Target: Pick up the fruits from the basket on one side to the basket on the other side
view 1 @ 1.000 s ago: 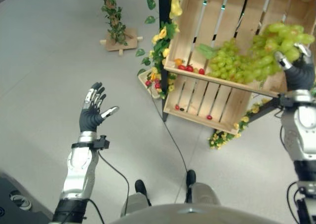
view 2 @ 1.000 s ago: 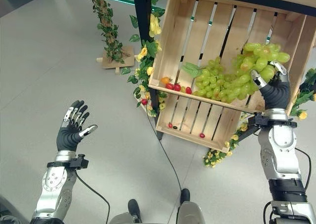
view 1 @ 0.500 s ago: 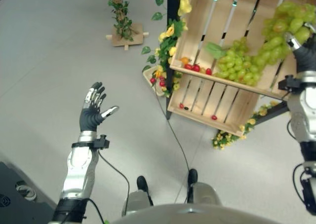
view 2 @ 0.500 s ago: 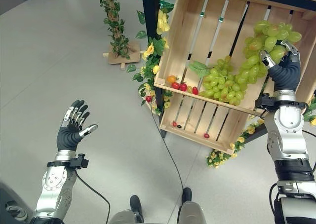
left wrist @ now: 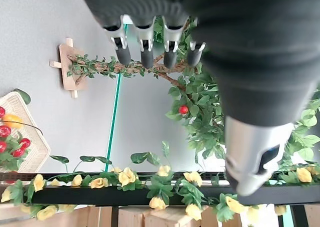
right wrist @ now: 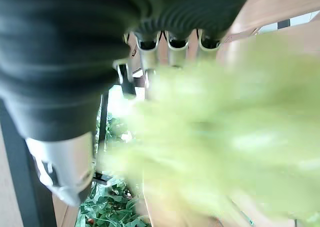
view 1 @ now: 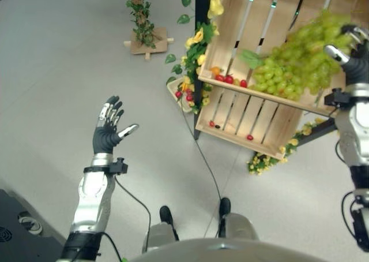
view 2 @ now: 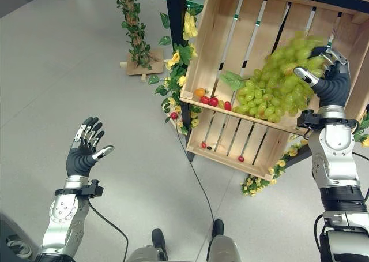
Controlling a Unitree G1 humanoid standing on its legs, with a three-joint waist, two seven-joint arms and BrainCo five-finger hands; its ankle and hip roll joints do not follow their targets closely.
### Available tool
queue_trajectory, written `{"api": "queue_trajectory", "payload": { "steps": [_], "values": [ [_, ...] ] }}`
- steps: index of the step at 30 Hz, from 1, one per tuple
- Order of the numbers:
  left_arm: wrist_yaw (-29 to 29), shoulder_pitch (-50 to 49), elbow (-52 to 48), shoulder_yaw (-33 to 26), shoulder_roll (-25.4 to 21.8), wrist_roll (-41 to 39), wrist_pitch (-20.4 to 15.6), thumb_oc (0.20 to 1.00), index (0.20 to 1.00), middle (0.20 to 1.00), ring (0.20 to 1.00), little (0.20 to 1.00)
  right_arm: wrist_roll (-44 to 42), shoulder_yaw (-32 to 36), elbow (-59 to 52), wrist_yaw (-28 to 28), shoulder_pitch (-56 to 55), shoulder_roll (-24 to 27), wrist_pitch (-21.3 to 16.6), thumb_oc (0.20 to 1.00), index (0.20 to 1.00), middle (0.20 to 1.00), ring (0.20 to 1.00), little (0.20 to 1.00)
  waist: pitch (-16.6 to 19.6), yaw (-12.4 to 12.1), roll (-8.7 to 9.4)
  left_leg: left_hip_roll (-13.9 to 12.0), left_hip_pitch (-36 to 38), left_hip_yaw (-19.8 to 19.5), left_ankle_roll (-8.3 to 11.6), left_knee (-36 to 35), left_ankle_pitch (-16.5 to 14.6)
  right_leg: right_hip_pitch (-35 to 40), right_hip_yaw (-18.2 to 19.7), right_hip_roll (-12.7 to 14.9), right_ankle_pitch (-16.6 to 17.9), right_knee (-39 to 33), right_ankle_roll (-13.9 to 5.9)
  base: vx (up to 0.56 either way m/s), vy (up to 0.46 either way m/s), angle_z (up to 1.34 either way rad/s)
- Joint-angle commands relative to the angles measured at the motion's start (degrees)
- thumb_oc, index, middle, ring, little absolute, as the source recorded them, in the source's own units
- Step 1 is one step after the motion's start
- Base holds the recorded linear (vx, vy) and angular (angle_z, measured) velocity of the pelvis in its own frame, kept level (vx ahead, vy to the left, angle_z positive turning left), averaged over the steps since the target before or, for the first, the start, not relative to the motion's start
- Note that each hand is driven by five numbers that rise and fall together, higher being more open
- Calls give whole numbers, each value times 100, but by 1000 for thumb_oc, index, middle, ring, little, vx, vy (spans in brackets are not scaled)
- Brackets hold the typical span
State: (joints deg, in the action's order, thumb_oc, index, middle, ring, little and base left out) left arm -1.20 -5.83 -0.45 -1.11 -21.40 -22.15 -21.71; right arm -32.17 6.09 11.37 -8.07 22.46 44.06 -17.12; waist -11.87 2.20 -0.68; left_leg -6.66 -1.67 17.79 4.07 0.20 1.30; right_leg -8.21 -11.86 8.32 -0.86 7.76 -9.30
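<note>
- Left eye view: tilted pale slatted wooden crate [view 1: 230,40] on a black stand; a large bunch of green grapes [view 1: 300,57] sits in its upper compartment. The right hand [view 1: 353,57] is raised at the bunch's right end, thumb and fingers spread apart against the grapes; whether it grips them cannot be told here.
- Same view: small red and orange fruits [view 1: 228,77] lie in the upper compartment's low corner, left of the grapes; single red fruits [view 1: 249,137] rest in the lower compartment.
- Same view: the left hand [view 1: 108,126] is held up over the grey floor, well apart from the crate, fingers straight, thumb out, holding nothing.
- Right eye view: same layout; the right hand's thumb [view 2: 304,74] shows clear of the grapes, fingers splayed beside the bunch. A leafy green vine on a wooden cross base [view 2: 134,40] stands left of the crate; yellow artificial flowers [view 2: 185,28] climb the stand.
- Left wrist view: straight dark-tipped fingers [left wrist: 146,47], nothing between them; beyond, a white wicker basket [left wrist: 27,147] holding red and orange fruits, plus a flowered black rail.
- Right wrist view: blurred green grapes [right wrist: 215,142] lie right before the fingers [right wrist: 175,49], which extend straight; the grip remains unclear.
</note>
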Motion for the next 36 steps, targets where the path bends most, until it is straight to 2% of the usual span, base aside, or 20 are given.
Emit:
{"api": "queue_trajectory", "payload": {
  "steps": [1, 5, 8, 10, 11, 12, 13, 15, 21, 27, 28, 31, 36],
  "values": [
    [-34, 101, -366, -47, -345, -174, -244, 1000, 1000, 1000, 1000, 1000, 66, 68, -248, -54, 466, 86, -326, 1000, 1000, 1000, 1000, 1000, 118, 2, 385, 233, 142, -14, -53, 468, -493, 358, -26, -198, -112, -99, 291, 0, 0, 0],
    [-53, 99, -362, -52, -339, -165, -235, 1000, 1000, 1000, 1000, 1000, 125, 67, -226, -38, 439, 103, -293, 1000, 1000, 1000, 1000, 1000, 113, 13, 388, 232, 147, -14, -55, 461, -490, 356, -21, -195, -105, -101, 292, 0, 0, 0],
    [-44, 86, -343, -79, -347, -144, -219, 1000, 1000, 1000, 1000, 1000, 475, 73, -198, -67, 405, 268, -164, 1000, 1000, 1000, 1000, 1000, 116, 17, 391, 236, 150, -17, -56, 450, -486, 350, -23, -197, -102, -104, 290, 0, 0, 0],
    [-8, 59, -328, -159, -405, -67, -144, 1000, 1000, 1000, 1000, 1000, 2298, -4, 58, -95, 474, 1280, 477, 1000, 1000, 1000, 1000, 1000, 97, 20, 415, 230, 172, -21, -47, 438, -513, 357, -12, -199, -136, -98, 272, 0, 0, 0],
    [12, 63, -350, -173, -385, -38, -132, 1000, 1000, 1000, 1000, 1000, 2572, 9, 69, -336, 549, 1439, 514, 1000, 1000, 1000, 1000, 1000, 91, 32, 394, 232, 157, -14, -51, 418, -479, 335, -4, -201, -98, -113, 278, -28, 9, 4],
    [11, 64, -350, -175, -383, -38, -132, 1000, 1000, 1000, 1000, 1000, 2573, 5, 70, -337, 553, 1439, 514, 1000, 1000, 1000, 1000, 1000, 96, 32, 394, 232, 151, -12, -51, 414, -473, 329, -2, -202, -90, -119, 279, -30, 10, 4],
    [43, 76, -370, -148, -390, -30, -107, 1000, 1000, 1000, 1000, 1000, 3051, 25, 224, -446, 723, 1642, 659, 1000, 1000, 1000, 1000, 1000, 105, 14, 401, 238, 144, -14, -53, 393, -460, 324, -21, -200, -82, -136, 274, 0, 0, 0],
    [85, 85, -386, -119, -402, -49, -97, 1000, 1000, 1000, 1000, 1000, 3394, -104, 377, -605, 983, 1779, 718, 1000, 1000, 1000, 1000, 1000, 91, 4, 380, 244, 136, -27, -59, 380, -452, 315, -23, -193, -68, -139, 271, 0, 0, 0],
    [48, 154, -331, -122, -364, 5, -102, 1000, 1000, 1000, 1000, 1000, 3681, -95, 418, -751, 1165, 1487, 731, 1000, 1000, 1000, 1000, 1000, 67, 21, 343, 269, 131, -57, -76, 367, -453, 312, -36, -188, -63, -157, 269, -5, 2, -1],
    [4, 177, -292, -99, -276, 74, -132, 1000, 1000, 1000, 1000, 1000, 3463, 115, 331, -798, 1022, 1199, 625, 1000, 1000, 1000, 1000, 1000, 77, 5, 330, 282, 129, -72, -82, 378, -461, 331, -47, -186, -71, -152, 270, 0, 0, 0],
    [-18, 219, -279, -82, -216, 95, -161, 1000, 1000, 1000, 1000, 1000, 2885, 173, 152, -731, 922, 881, 322, 1000, 1000, 1000, 1000, 1000, 72, 9, 316, 285, 130, -74, -85, 384, -467, 337, -51, -182, -69, -156, 269, 0, 0, 0],
    [-55, 257, -270, -46, -207, 103, -202, 1000, 1000, 1000, 1000, 1000, 1362, 200, -251, -131, 536, 232, -172, 1000, 1000, 1000, 1000, 1000, 52, 14, 323, 283, 156, -77, -78, 406, -508, 371, -58, -178, -109, -143, 255, 0, 0, 0],
    [-34, 252, -282, -105, -165, 49, -199, 1000, 1000, 1000, 1000, 1000, 59, 194, -879, 623, -23, -436, -376, 1000, 1000, 1000, 1000, 1000, 67, 31, 344, 299, 115, -69, -80, 401, -463, 327, -68, -159, -62, -146, 266, 0, 0, 0]
  ]
}}
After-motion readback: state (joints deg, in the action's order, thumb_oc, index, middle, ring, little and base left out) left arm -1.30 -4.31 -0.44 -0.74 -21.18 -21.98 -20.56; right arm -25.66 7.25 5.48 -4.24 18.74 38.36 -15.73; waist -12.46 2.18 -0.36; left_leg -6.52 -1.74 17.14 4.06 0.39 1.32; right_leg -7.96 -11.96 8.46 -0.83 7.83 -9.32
